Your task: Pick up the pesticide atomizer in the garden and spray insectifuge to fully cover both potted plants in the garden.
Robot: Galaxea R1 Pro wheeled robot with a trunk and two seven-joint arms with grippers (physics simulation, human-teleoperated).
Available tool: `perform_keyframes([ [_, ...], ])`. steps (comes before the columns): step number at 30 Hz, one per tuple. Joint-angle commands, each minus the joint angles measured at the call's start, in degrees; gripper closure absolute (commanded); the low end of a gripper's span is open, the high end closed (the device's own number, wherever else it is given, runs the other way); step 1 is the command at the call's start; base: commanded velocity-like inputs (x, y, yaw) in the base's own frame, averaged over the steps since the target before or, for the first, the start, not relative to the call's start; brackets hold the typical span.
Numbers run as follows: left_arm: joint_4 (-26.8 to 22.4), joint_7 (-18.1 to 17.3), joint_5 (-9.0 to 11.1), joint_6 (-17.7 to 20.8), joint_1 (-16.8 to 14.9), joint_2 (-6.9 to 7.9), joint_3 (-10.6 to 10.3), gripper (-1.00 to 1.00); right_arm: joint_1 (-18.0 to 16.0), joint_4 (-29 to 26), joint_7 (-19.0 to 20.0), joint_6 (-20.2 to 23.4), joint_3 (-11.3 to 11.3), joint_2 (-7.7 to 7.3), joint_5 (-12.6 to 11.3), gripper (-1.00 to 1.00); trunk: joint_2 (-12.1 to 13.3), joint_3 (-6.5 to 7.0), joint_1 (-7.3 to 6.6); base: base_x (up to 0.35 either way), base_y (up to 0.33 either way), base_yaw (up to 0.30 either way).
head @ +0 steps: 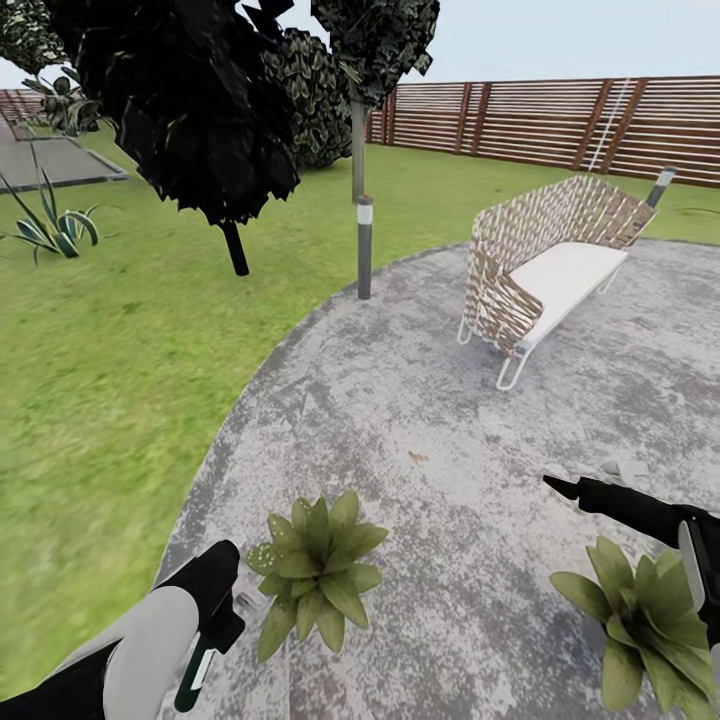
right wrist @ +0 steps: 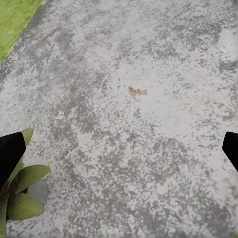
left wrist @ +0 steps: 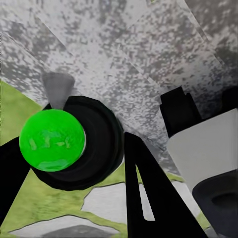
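Note:
My left gripper (head: 214, 622) hangs low over the edge of the grey paving, shut on the pesticide atomizer (head: 196, 668), whose green-and-white body pokes out below the fingers. In the left wrist view the atomizer (left wrist: 52, 140) shows as a bright green round body in a black collar with a pale grey nozzle, held between the two black fingers (left wrist: 148, 193). One potted plant (head: 316, 572) stands just right of that gripper. The other potted plant (head: 650, 622) sits under my right arm. My right gripper (head: 562, 487) is open above bare paving, with leaves of a potted plant (right wrist: 27, 191) beside one finger.
A woven white bench (head: 548, 272) stands on the paving (head: 440, 400) at the back right. A short grey lamp post (head: 364, 250) and dark trees (head: 190, 110) line the paving's far edge. Grass (head: 110, 400) lies to the left, with a spiky plant (head: 55, 232), and a wooden fence (head: 560, 120) stands behind.

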Motion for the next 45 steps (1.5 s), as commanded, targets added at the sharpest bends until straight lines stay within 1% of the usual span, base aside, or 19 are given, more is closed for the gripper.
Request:
perform_keyframes([
  [1, -0.1, -0.5, -0.6, 0.1, 0.0, -0.04, 0.3, 1.0, -0.1, 0.0, 0.5, 0.2, -0.2, 0.05, 0.6, -1.0, 0.4, 0.05, -0.23, 0.0, 0.0, 0.0],
  [4, -0.9, -0.5, -0.6, 0.1, 0.0, -0.08, 0.3, 1.0, -0.1, -0.1, 0.5, 0.2, -0.2, 0.31, 0.6, -1.0, 1.6, 0.32, -0.89, 0.0, 0.0, 0.0],
  [7, -4.0, -0.6, -0.6, 0.2, 0.0, -0.11, 0.3, 1.0, -0.1, 0.8, 0.3, 0.1, -0.2, 0.55, 0.6, -1.0, 2.8, 0.59, -1.55, 0.0, 0.0, 0.0],
  [8, -5.4, -0.6, -0.6, 0.2, 0.0, -0.12, 0.3, 1.0, -0.1, 2.4, 0.4, 0.1, -0.2, 0.59, 0.7, -1.0, 3.2, 0.68, -1.77, 0.0, 0.0, 0.0],
  [13, -6.2, -0.7, -0.5, 0.2, 0.0, -0.11, 0.6, 1.0, -0.1, 7.1, 0.5, 0.1, -0.2, 0.66, 0.7, -1.0, 5.2, 1.12, -2.87, 0.0, 0.0, 0.0],
  [15, -6.2, -0.7, -0.5, 0.2, 0.0, -0.05, 0.8, 1.0, -0.1, 7.5, 0.5, 0.1, -0.2, 0.66, 0.7, -1.0, 6.0, 1.3, -3.31, 0.0, 0.0, 0.0],
  [17, -6.3, -0.7, -0.5, 0.2, 0.0, 0.19, 2.2, 1.0, -0.1, 7.9, 0.6, 0.1, 0.0, 0.67, 0.9, -1.0, 6.8, 1.48, -3.75, 0.0, 0.0, 0.006],
  [18, -6.3, -0.6, -0.5, 0.3, 0.0, 0.26, 3.7, 1.0, -0.1, 8.0, 0.6, 0.2, 0.1, 0.69, 0.9, -1.0, 7.2, 1.57, -3.97, 0.0, 0.0, 0.046],
  [19, -6.4, -0.6, -0.5, 0.3, 0.0, 0.29, 4.7, 1.0, -0.1, 8.0, 0.6, 0.4, 0.1, 0.7, 0.9, -1.0, 7.6, 1.66, -4.19, 0.0, 0.0, 0.06],
  [23, -6.3, -0.6, -0.5, 0.3, 0.0, 0.21, 6.5, 1.0, -0.1, 8.1, 0.6, 0.8, 0.2, 0.71, 0.9, -1.0, 9.2, 2.02, -5.06, 0.0, 0.0, 0.07],
  [27, -6.3, -0.7, -0.5, 0.3, 0.0, 0.09, 6.9, 1.0, -0.1, 8.1, 0.6, 0.8, 0.2, 0.71, 0.9, -1.0, 10.8, 2.39, -5.94, 0.0, 0.0, 0.073],
  [30, -6.1, -0.7, -0.6, 0.3, 0.0, 0.0, 7.0, 1.0, -0.1, 8.1, 0.6, 0.8, 0.1, 0.66, 0.9, -1.0, 12.0, 2.82, -6.6, 0.0, 0.0, 0.023],
  [36, -1.0, -0.6, -0.7, 0.3, 0.0, 0.01, 7.0, 1.0, -0.1, 8.1, 0.6, 1.1, 0.0, 0.52, 0.8, -1.0, 12.0, 2.79, -6.6, 0.0, 0.0, 0.003],
  [38, 0.3, -0.6, -0.8, 0.4, 0.0, 0.15, 7.0, 1.0, -0.1, 8.1, 0.6, 2.2, 0.0, 0.48, 0.8, -1.0, 12.0, 2.79, -6.6, 0.0, 0.0, 0.0],
  [40, 0.8, -0.6, -0.8, 1.5, 0.0, 0.26, 7.0, 1.0, -0.1, 8.1, 0.6, 4.3, 0.0, 0.38, 0.8, -1.0, 12.0, 2.79, -6.6, 0.0, 0.0, 0.0],
  [41, 0.9, -0.6, -0.9, 2.8, 0.0, 0.28, 6.9, 1.0, -0.1, 8.1, 0.6, 5.0, -0.1, 0.32, 0.7, -1.0, 12.0, 2.79, -6.6, 0.0, 0.0, 0.0],
  [43, 0.9, -0.6, -1.0, 7.1, 0.0, 0.31, 6.7, 1.0, -0.1, 8.1, 0.6, 6.2, 0.0, 0.24, 0.7, -1.0, 12.0, 2.79, -6.6, 0.0, 0.0, 0.0],
  [45, 0.9, -0.6, -1.0, 8.3, 0.0, 0.28, 6.7, 1.0, -0.1, 8.1, 0.6, 6.4, 0.0, 0.26, 0.7, -1.0, 12.0, 2.79, -6.6, 0.0, 0.0, 0.0],
])
